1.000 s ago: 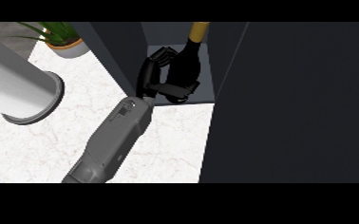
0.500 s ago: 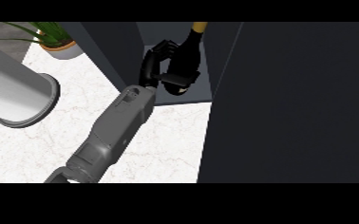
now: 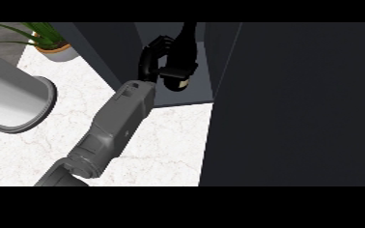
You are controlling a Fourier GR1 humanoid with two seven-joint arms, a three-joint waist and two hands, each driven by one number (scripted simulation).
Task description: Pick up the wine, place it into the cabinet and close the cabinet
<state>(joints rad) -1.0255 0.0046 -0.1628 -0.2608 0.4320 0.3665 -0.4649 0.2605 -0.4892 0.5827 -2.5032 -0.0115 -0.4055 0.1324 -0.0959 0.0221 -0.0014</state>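
Grey forearm crosses the white marble counter (image 3: 171, 145) from the lower left toward the open dark cabinet (image 3: 214, 63). Inside its opening, the black left hand (image 3: 153, 58) is curled round the dark wine bottle (image 3: 182, 60), which is tilted above the cabinet floor. Left of it stands a grey cylindrical vessel (image 3: 18, 101); farther back, a potted plant (image 3: 46, 41).

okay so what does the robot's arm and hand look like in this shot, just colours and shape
One arm shows: a grey forearm, smooth and boxy with rounded edges, widening into a bulkier joint segment near the lower edge. A small slot-like recess sits near its wrist end. It ends in a glossy black hand with slim fingers. No cables or markings are visible.
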